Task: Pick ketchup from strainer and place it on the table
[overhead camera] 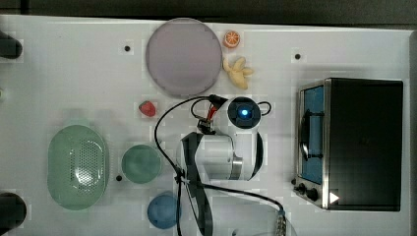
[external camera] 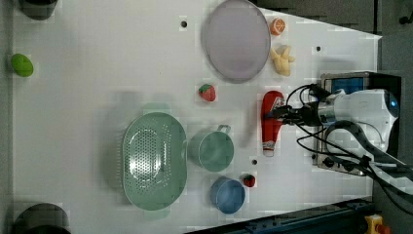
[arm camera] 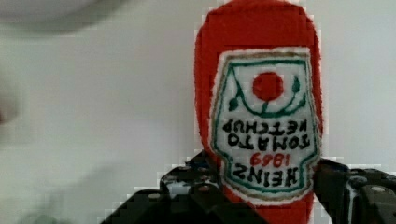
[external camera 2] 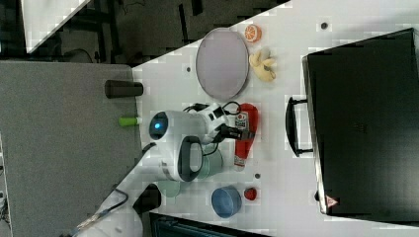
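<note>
One ketchup [arm camera: 259, 116] a little above table [external camera: 97, 73], clamped between end effector [external camera: 275, 114] fingers.

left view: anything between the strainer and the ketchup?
Yes, in the left view the green cup stands between the strainer and the ketchup.

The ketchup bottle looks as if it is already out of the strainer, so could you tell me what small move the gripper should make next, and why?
Probably open the fingers and release. The ketchup bottle lies lengthwise over the white table, well clear of the empty strainer, with the gripper closed across its body. It seems to be a little above the surface, so a slight lowering first may be wise.
</note>
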You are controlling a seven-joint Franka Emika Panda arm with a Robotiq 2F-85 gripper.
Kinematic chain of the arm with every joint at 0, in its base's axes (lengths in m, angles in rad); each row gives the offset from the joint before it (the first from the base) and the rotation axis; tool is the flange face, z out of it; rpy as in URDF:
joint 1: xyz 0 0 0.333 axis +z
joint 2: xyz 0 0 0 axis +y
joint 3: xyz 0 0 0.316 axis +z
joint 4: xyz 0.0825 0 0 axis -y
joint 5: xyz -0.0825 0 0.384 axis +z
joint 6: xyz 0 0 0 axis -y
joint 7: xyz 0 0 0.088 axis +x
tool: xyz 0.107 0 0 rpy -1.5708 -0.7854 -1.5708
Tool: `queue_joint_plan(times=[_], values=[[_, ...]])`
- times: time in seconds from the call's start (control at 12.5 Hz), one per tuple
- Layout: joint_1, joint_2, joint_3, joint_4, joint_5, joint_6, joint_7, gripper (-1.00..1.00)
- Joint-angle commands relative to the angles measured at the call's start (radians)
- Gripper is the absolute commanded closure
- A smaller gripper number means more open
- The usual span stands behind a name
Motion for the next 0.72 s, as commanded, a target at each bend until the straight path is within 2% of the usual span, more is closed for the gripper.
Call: queue_joint_plan(times=[0.08, 0.24, 0.48, 0.72], values=[[-0.002, -0.009, -0.013, 0.008, 0.0, 0.016, -0.027, -0.59], [-0.003, -0.026, -0.012, 0.012, 0.0, 0.008, -0.028, -0.98], [-0.002, -0.112, 0.002, 0.065, 0.001, -0.013, -0.027, -1.0], [-0.002, -0.226, 0.017, 0.174, 0.002, -0.136, 0.001, -1.0]])
